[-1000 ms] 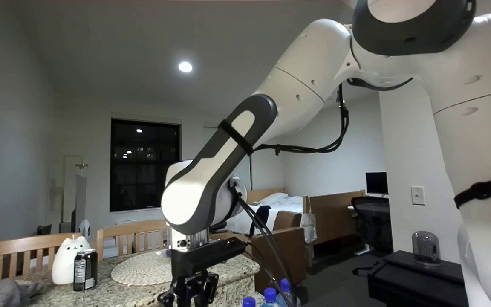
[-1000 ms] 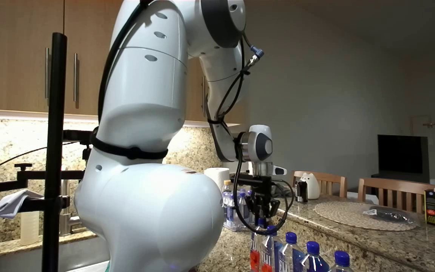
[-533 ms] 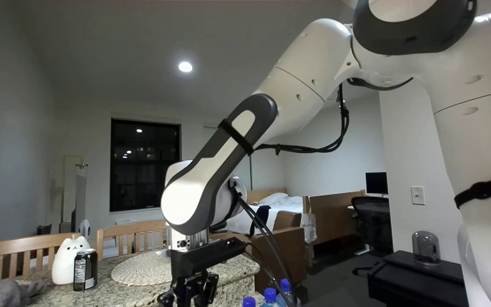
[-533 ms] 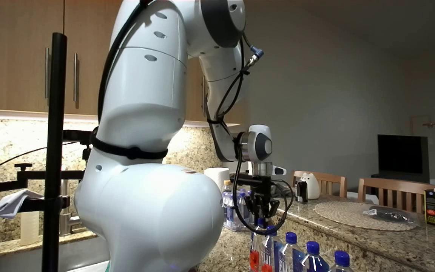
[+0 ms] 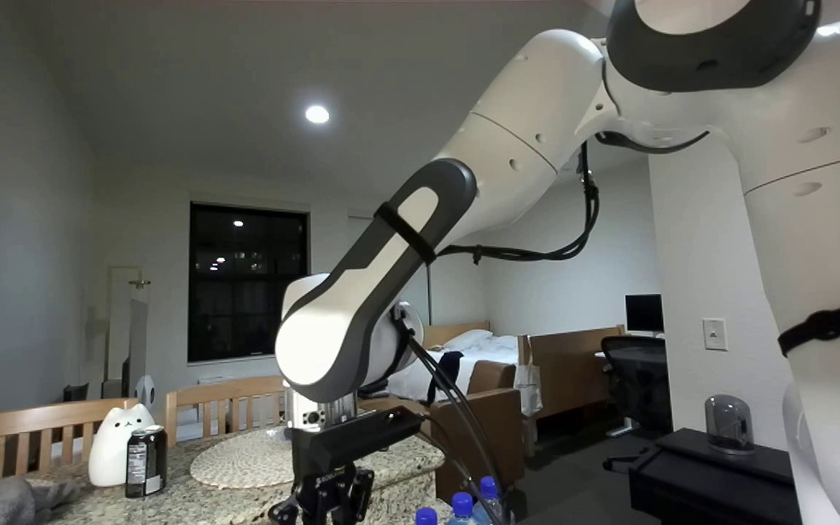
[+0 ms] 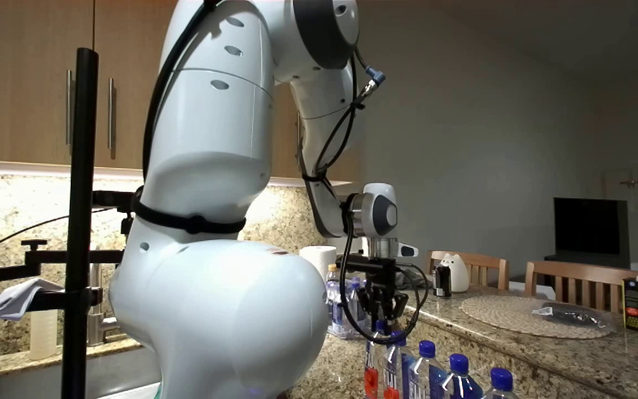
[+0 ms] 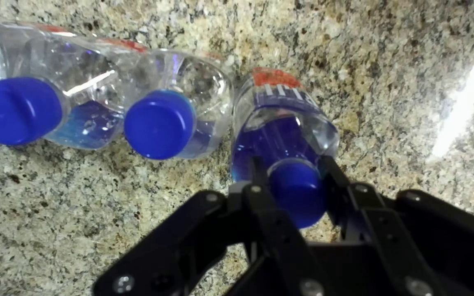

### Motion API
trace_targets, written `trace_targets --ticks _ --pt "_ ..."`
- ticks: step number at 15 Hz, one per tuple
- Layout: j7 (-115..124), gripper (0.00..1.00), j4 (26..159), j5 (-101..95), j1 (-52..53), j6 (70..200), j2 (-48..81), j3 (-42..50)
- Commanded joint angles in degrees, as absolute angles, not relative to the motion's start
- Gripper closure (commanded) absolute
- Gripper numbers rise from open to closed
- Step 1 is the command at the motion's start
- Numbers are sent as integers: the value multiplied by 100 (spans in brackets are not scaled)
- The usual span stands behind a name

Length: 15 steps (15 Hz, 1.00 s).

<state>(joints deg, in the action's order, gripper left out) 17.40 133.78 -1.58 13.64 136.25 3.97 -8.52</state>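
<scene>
Gripper [image 7: 293, 174] narrow, holding 1 bottle [image 7: 284, 129] by its blue cap [image 7: 298, 201].
Row's end; 4 more bottles [image 6: 427, 348] in line in an exterior view. Granite counter [image 7: 389, 107] spreads off its outer side; raised counter [image 6: 601, 363] edge runs alongside.

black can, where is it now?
Lower left in an exterior view: the black can stands on the granite counter, just right of the white cat figure and left of the woven placemat.

- Home with kitchen, in exterior views:
- pale wooden cabinets [image 6: 31, 72], ten o'clock
- grey metal sink [image 6: 36, 382], eight o'clock
- white-sheeted wooden bed [image 5: 489, 350], five o'clock
</scene>
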Motion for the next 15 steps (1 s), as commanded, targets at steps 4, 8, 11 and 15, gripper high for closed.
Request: trace_targets --ticks 4,8,11,15 --pt "1616 85 13712 64 1276 13595 40 -960" --pt "1672 85 13723 25 1268 13647 65 -946" --pt "1670 85 13702 2 1265 13666 90 -941" --pt "1675 85 13685 -30 1257 13670 92 -931"
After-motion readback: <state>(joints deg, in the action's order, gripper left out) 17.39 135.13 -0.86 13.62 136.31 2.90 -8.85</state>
